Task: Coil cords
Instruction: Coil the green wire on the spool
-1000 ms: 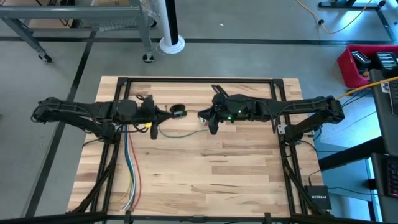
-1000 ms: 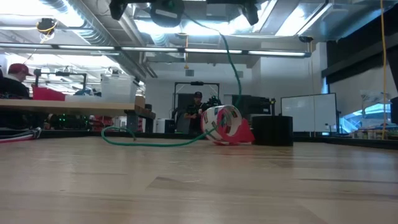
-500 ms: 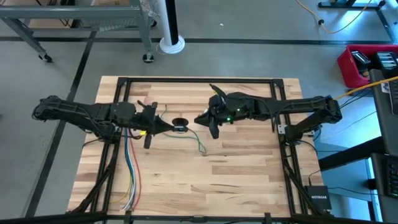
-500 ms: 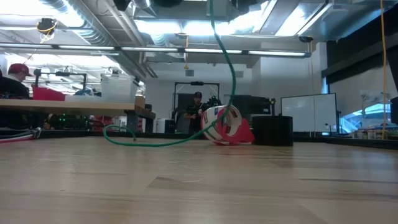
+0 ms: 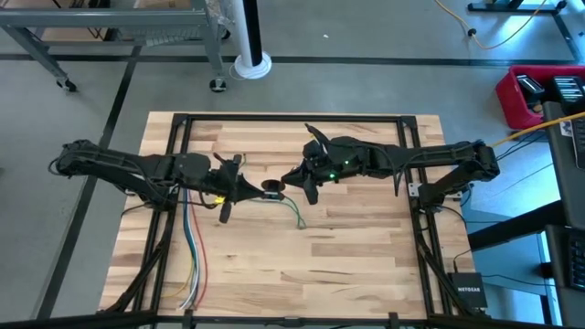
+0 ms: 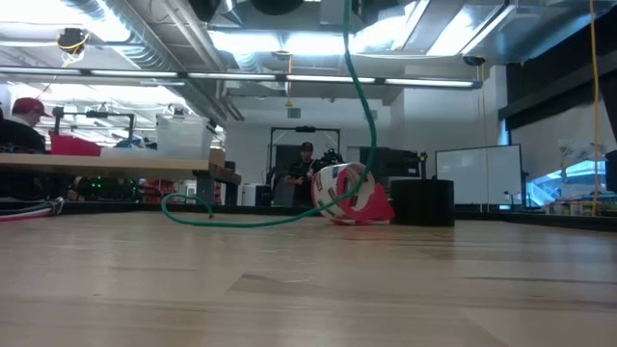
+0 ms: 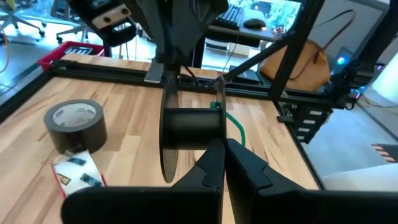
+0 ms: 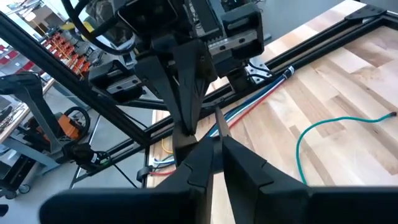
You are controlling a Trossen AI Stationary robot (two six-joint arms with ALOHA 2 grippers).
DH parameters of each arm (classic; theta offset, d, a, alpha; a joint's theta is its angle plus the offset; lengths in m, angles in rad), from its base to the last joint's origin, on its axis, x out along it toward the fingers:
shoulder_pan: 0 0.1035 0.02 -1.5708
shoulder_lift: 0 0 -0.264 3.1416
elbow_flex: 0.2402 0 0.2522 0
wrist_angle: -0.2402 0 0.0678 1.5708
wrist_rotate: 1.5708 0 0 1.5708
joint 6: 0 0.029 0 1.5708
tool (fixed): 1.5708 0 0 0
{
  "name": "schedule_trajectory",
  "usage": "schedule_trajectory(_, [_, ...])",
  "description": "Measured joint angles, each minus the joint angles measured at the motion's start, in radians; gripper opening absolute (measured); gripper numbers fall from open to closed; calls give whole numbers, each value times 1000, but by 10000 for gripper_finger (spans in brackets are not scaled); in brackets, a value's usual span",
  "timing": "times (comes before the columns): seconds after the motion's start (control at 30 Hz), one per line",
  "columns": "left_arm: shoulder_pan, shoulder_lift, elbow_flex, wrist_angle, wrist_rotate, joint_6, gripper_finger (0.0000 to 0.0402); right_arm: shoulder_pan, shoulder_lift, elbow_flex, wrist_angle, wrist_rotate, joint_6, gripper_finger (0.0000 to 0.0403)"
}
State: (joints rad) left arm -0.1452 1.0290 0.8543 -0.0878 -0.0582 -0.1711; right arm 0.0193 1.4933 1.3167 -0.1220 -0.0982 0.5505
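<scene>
The cord (image 5: 294, 212) is thin and green. It runs from a small black round spool piece (image 5: 272, 187) held above the table's middle down to the wood, where its free end (image 8: 392, 114) lies. My left gripper (image 5: 249, 190) and my right gripper (image 5: 291, 177) meet at the spool from opposite sides, both shut on it. The left wrist view shows the spool's barrel (image 7: 194, 127) and two thin discs. In the low view the cord (image 6: 364, 116) hangs from above and trails along the table. My left gripper pinches the rim of the spool's disc (image 7: 217, 138) nearest to it between its two fingers. It comes level from the table's left. The spool is lifted clear, its axis level. My right gripper pinches the rim of the other disc (image 7: 168, 78), seen edge-on in its wrist view (image 8: 219, 123). It comes slanting down from the table's right. The cord hangs slack below the spool.
A grey tape roll (image 7: 76, 125) and a white-and-red tape holder (image 7: 78, 177) stand on the wood on the far side; the roll also shows in the low view (image 6: 347, 193). Long green, yellow, red and white wires (image 5: 194, 256) run along the left. Black frame rails (image 5: 292, 117) border the table.
My left gripper has carried the spool toward the table's right and a little nearer. My right gripper has moved left toward it. The cord's slack length still lies across the table toward the left, about where it did.
</scene>
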Motion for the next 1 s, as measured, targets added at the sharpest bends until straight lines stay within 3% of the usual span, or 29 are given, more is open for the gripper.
schedule_trajectory(0.37, [1,-2,0,39,0,18,0,0,0,0,1,0,35,45])
schedule_trajectory(0.8, [1,-2,0,40,-1,18,0,0,0,0,-7,-19,74,131])
schedule_trajectory(1.0, [1,-2,0,76,-1,23,0,0,0,0,-7,-19,73,138])
